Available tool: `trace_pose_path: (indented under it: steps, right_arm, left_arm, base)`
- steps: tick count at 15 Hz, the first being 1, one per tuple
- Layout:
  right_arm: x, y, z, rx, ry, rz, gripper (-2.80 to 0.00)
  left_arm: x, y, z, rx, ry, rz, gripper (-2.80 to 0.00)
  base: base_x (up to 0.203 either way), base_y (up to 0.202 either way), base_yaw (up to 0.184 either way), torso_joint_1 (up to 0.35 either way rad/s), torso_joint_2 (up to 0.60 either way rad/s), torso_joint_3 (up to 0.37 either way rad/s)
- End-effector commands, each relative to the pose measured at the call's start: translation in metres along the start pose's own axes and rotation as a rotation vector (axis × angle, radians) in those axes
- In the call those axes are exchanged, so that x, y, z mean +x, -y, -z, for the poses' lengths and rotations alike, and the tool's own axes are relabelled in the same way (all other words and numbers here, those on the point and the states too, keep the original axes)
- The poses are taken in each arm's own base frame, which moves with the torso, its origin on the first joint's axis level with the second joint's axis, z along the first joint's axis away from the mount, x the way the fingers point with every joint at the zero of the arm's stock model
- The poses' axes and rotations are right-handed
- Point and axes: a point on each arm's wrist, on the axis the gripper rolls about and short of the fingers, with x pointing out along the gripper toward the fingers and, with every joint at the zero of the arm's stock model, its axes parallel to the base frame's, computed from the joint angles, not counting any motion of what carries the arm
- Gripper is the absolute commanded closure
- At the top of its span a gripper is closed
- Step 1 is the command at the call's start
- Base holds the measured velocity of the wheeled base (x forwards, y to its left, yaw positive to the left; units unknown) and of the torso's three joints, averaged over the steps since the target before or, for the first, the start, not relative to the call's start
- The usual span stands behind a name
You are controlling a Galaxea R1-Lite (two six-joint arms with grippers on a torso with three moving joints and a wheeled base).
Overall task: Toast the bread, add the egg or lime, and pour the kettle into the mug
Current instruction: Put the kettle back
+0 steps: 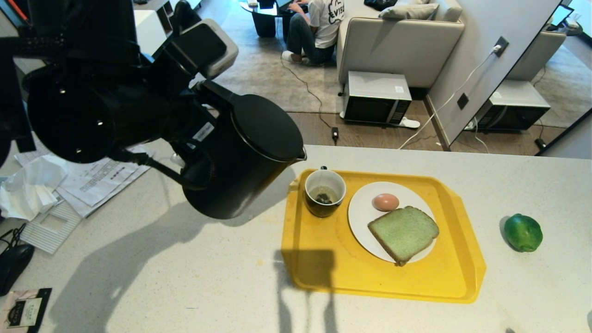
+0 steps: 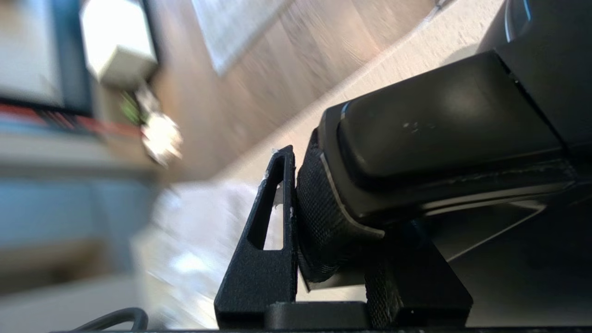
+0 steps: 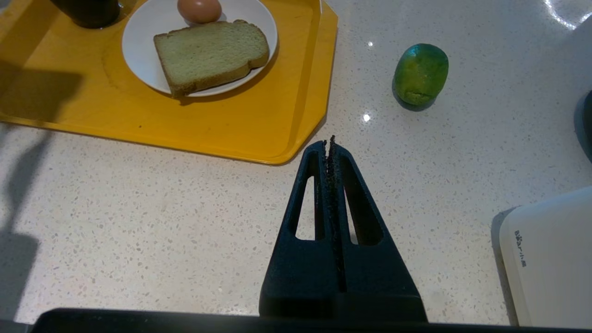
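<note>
The tall black kettle (image 1: 245,152) hangs tilted above the counter, its spout just left of the mug's rim. My left gripper (image 2: 337,217) is shut on the kettle's handle (image 2: 439,134), one finger (image 2: 273,222) pressed against the textured grip. The black mug (image 1: 324,192) stands on the yellow tray (image 1: 323,259), white inside with something dark at the bottom. Beside it a white plate (image 1: 363,222) carries the egg (image 1: 385,201) and the pale green bread (image 1: 403,233). The lime (image 1: 523,232) lies on the counter right of the tray. My right gripper (image 3: 329,141) hovers shut and empty near the tray's corner.
Papers and crumpled tissue (image 1: 92,180) lie at the counter's left, with a black mouse (image 1: 14,263) nearer the front. A white appliance (image 3: 550,259) stands by the right arm. Beyond the counter a person (image 1: 319,27) sits on the floor near a microwave (image 1: 377,97).
</note>
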Motion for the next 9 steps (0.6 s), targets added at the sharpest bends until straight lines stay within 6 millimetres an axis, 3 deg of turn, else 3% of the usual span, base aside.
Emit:
trace_pose_path:
  steps: [1,6,9]
  right_arm:
    - [0.0,0.0,0.0,-0.001,-0.001,0.0,0.0]
    - [0.0,0.0,0.0,-0.001,-0.001,0.0,0.0]
    - [0.0,0.0,0.0,-0.001,-0.001,0.0,0.0]
  left_arm:
    - [-0.006,0.0,0.025,-0.213,-0.045,0.011,0.0]
    - [0.021,0.008,0.066,-0.401,0.036,-0.053,0.0]
    - [0.036,0.007,0.092,-0.425,0.09,-0.04,0.0]
  base:
    - [0.0,0.0,0.0,0.0,0.0,0.0]
    - [0.0,0.0,0.0,0.0,0.0,0.0]
    - [0.0,0.0,0.0,0.0,0.0,0.0]
